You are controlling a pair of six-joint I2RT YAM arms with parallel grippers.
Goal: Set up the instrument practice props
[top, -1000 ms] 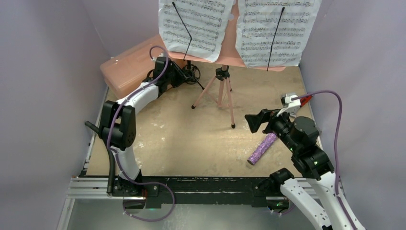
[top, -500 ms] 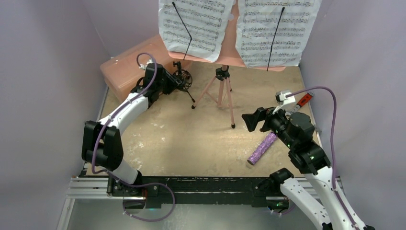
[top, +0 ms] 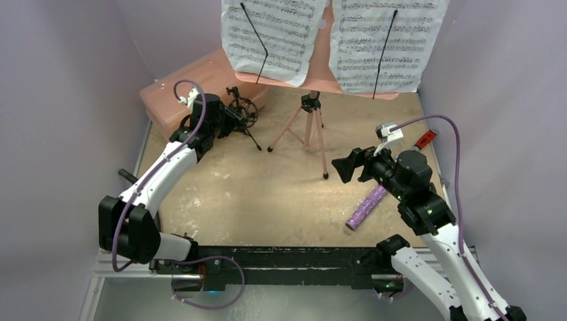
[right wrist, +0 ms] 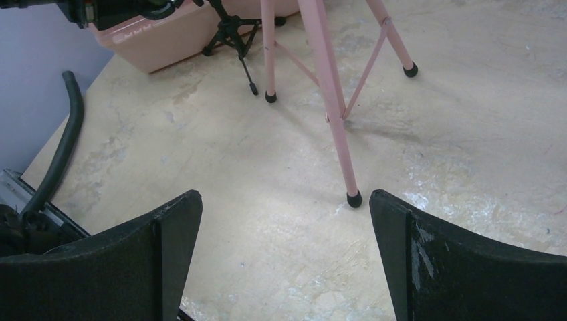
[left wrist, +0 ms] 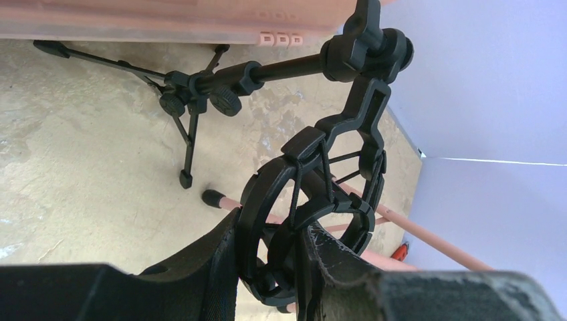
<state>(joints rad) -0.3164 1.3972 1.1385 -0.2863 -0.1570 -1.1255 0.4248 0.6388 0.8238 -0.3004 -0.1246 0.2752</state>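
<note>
Pink case (top: 180, 90): lies along the worktop's (top: 267, 194) far-left corner, behind the action; it seems to be storage only.
Music stand (top: 321, 150): stands on its tripod legs at the middle of the far edge, upright and facing the arms, so it looks already set.
Sheet-music pages (top: 271, 37): the two hang side by side on the stand's desk, each pinned by a thin black retainer wire so it cannot slip off.
Right gripper (right wrist: 284, 227): jaws wide apart and empty, hovering just right of the music stand's legs.
Left gripper (left wrist: 267, 267): clamped on the shock-mount ring, the easiest part to hold while placing.
Purple glitter tube: lies flat near the near-right corner, untouched.
Mini tripod (left wrist: 194, 100): just in front of the case, left of the stand; legs spread, feet at the worktop.
</note>
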